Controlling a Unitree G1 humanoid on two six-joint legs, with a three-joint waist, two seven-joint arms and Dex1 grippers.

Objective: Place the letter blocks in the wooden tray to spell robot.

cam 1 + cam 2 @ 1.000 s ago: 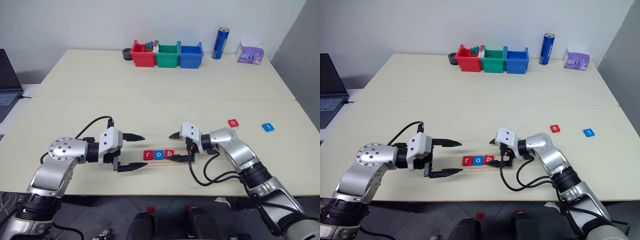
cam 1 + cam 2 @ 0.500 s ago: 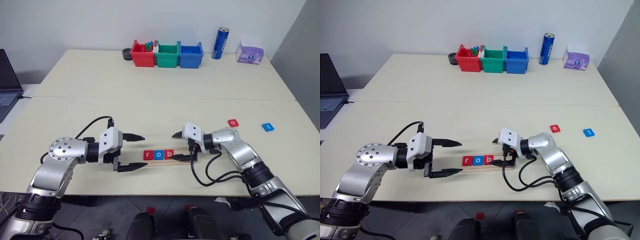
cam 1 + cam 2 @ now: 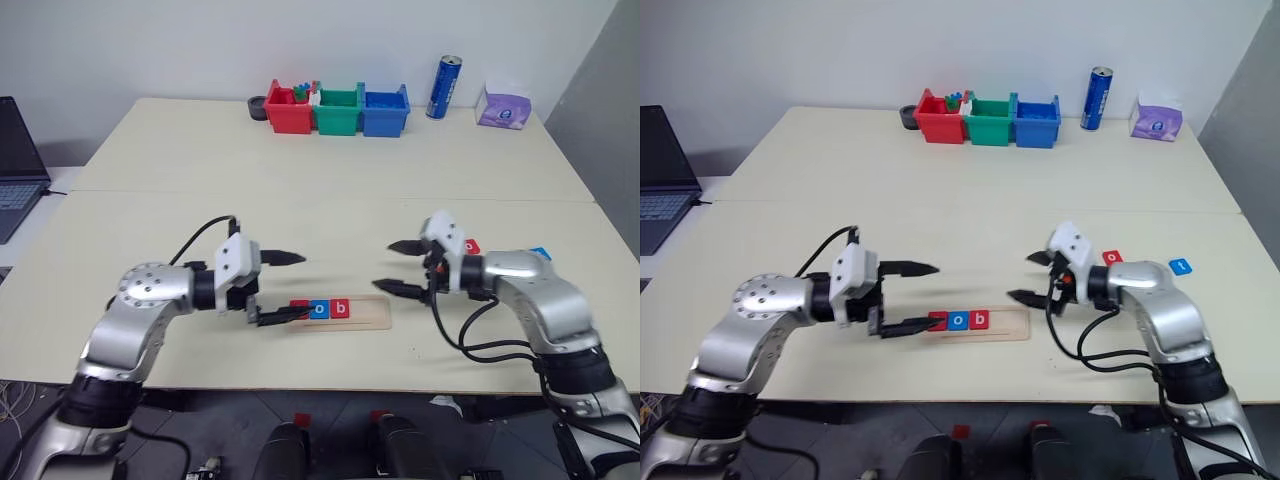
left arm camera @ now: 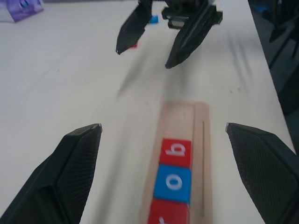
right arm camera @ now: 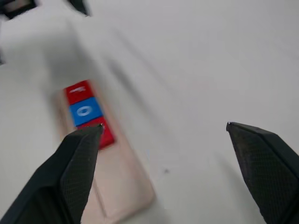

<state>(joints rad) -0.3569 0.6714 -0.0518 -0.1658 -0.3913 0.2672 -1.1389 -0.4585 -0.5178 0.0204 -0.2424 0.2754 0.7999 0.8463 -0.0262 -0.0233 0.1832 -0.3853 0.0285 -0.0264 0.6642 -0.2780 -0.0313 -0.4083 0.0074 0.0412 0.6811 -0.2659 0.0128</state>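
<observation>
The right gripper (image 3: 402,267) hangs wide open and empty above the bench (image 3: 300,215), just off the bare end of the wooden tray (image 3: 368,313). The left gripper (image 3: 288,287), also spread with nothing held, straddles the opposite end. Red r (image 4: 167,214), blue o (image 3: 320,309) and red b (image 3: 340,308) sit in the groove; another red tile (image 3: 1113,257) and a blue tile (image 3: 1181,266) lie beyond the right arm.

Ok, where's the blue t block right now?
In the right eye view the blue t block lies on the table's right side, just beyond the right gripper's arm, near the red o block.
</observation>
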